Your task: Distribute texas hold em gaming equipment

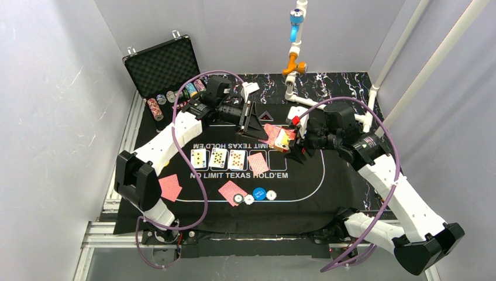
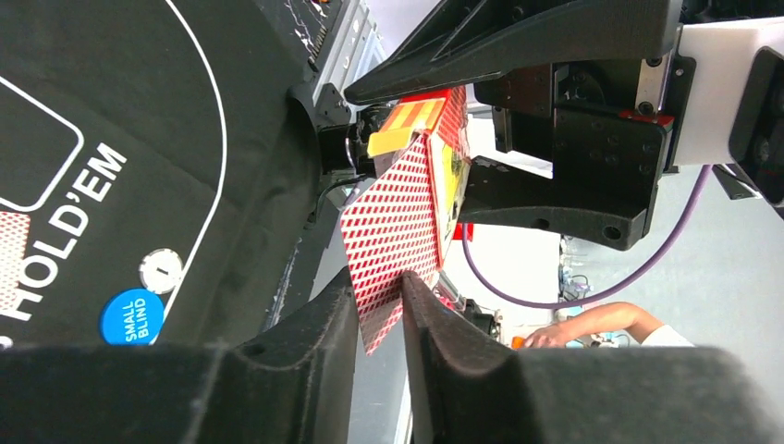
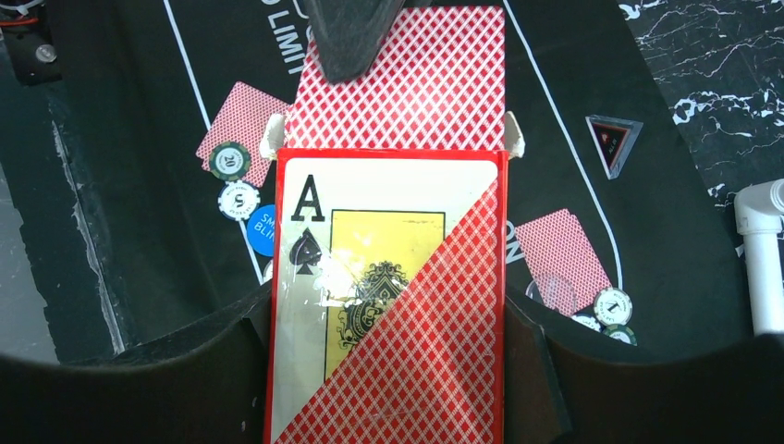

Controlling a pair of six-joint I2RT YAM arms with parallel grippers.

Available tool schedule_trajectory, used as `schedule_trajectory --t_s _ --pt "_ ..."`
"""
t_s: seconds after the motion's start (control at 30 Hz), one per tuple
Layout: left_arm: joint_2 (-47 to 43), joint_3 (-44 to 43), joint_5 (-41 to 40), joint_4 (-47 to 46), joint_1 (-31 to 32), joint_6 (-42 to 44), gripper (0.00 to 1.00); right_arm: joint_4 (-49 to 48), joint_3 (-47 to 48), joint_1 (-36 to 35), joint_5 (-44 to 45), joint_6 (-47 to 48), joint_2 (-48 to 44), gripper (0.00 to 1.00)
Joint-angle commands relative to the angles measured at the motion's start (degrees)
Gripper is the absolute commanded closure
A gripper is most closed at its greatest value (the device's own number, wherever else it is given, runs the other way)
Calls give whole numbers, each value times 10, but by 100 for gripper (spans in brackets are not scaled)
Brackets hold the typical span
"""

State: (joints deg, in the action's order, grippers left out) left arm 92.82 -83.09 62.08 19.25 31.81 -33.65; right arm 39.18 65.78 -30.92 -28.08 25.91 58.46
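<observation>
Grey walls (image 1: 52, 88) enclose the counter (image 1: 345, 82) and its black mat (image 1: 310, 193). The left gripper (image 2: 379, 291) pinches a red-backed card (image 2: 388, 222) protruding from the deck (image 3: 407, 370), which the right gripper (image 3: 393, 301) clamps.

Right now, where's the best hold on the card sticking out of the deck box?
Pinch the protruding card by its exposed end, one finger on each face, coming from the open end of the deck box, along its plane; the rest is sleeved inside.
</observation>
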Motion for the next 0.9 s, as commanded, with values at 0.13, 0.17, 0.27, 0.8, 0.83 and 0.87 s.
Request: schedule_trajectory --t_s 0.13,0.17,0.27,0.8,0.83,0.87 --pt "-33 5 13 10 -37 10 94 -25 2 -3 -14 0 -16 99" --pt "-35 5 15 10 -42 11 97 -24 2 -3 -13 0 -16 99" --pt "-41 5 26 8 -56 7 100 -21 2 -3 -10 0 -17 99" --pt "34 -81 30 205 -158 194 100 -4 7 -3 7 -5 -27 99" --pt "50 -92 22 225 -156 216 100 -3 10 -3 7 -4 -25 99" --pt "67 -103 15 244 -153 239 100 -1 13 -3 7 -2 -24 99"
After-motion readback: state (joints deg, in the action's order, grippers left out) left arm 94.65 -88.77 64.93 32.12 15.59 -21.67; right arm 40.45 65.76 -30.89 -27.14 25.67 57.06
